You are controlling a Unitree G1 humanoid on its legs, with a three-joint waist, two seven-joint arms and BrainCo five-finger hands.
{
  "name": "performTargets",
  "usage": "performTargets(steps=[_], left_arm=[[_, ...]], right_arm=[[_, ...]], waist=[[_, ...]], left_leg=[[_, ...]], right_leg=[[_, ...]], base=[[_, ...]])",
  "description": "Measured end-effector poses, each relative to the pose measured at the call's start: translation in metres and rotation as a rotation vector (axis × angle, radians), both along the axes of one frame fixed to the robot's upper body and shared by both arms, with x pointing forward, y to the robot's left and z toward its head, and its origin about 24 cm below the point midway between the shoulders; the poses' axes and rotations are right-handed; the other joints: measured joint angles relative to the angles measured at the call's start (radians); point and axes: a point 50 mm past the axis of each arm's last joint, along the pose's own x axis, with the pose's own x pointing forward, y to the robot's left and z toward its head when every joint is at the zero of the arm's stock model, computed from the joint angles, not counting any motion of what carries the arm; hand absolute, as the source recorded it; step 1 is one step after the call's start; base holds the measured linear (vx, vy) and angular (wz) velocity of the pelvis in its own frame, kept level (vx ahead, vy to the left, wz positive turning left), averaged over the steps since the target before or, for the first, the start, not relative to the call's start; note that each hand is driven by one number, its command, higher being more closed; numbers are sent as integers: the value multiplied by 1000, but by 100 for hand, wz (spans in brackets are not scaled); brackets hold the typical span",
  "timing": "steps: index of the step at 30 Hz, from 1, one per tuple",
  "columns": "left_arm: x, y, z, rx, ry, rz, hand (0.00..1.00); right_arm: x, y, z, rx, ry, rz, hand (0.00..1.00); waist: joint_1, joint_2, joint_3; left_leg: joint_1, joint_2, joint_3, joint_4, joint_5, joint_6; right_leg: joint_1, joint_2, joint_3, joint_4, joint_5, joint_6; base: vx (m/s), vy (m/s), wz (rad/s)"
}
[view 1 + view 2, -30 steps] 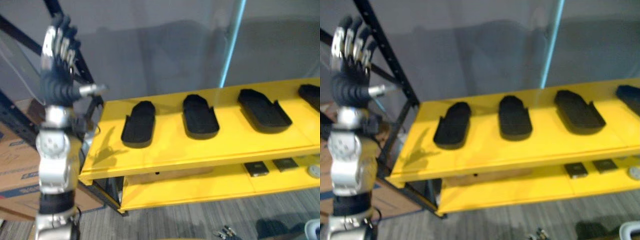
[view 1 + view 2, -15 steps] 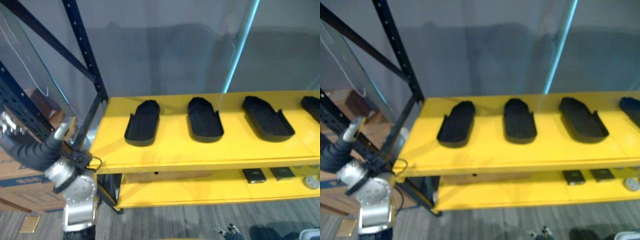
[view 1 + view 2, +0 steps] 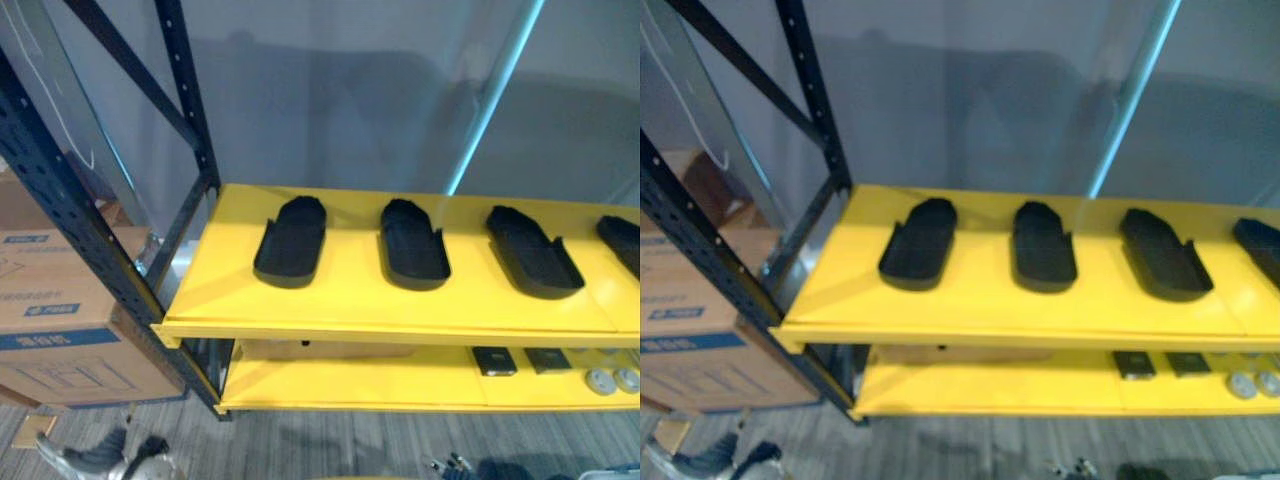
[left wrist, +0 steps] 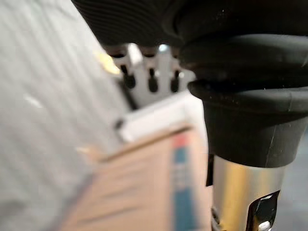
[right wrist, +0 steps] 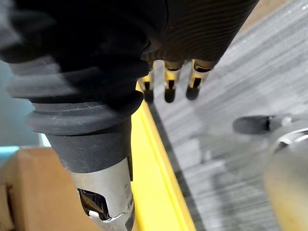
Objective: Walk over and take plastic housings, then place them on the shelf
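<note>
Your left hand point(image 4: 226, 72) has come right down. A second ago it was raised, fingers straight, beside the dark blue perforated rack post point(image 3: 70, 220). Half a second ago it was sinking past the shelf corner, and now it hangs low near the grey carpet floor point(image 3: 330, 440). In its wrist view the fingers point(image 4: 152, 79) hang relaxed, apart from the thumb, with nothing between them, and the brown cardboard box point(image 3: 60, 320) lies past them. Your right hand point(image 5: 96, 72) hangs the same way, fingers loose and empty, over the carpet next to a yellow shelf edge point(image 5: 154, 183).

The head has shifted too, so the whole picture has slid; don't read that as the parts moving. The four black, shoe-shaped plastic housings point(image 3: 290, 240) lie in a row on the upper yellow metal shelf point(image 3: 340, 300), apart from one another, in the same spots on it as before. On the lower yellow shelf point(image 3: 350, 385) sit small dark square parts point(image 3: 494, 360) and round silver pieces point(image 3: 600, 380).

From this I'd judge the placing step is over and the arm is retreating: you hold no housing, and all those in sight are already on the shelf. If more are to be fetched, your next move is to turn and walk away. Keep the lowered left arm clear of the box and the rack post as you go
</note>
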Motion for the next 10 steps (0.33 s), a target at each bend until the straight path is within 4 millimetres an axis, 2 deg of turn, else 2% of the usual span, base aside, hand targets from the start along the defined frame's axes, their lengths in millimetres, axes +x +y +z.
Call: performTargets(steps=[2,5,7,10], left_arm=[[-20,-4,-18,-170,25,17,0],[-36,-19,-37,-439,11,-42,0],[-43,-30,-47,-598,8,-120,0],[-41,-50,-56,-836,-65,-241,0]], right_arm=[[-1,-3,0,-3,0,-21,0],[-1,-6,1,-5,2,-38,0],[-4,-7,0,-3,15,-46,0],[-5,-10,1,-13,20,-38,0]], waist=[[-3,13,2],[-3,24,15],[-3,27,17],[-5,35,27]], left_leg=[[2,1,1,0,-1,0],[2,4,2,0,0,0],[3,4,6,0,-1,0],[15,6,27,0,-2,-1]], right_leg=[[2,0,0,0,-2,2],[1,3,1,0,-2,2],[0,3,4,0,-2,2],[0,3,19,0,-1,3]], base=[[0,0,0],[0,0,0],[-2,5,-3],[-4,13,-11]])
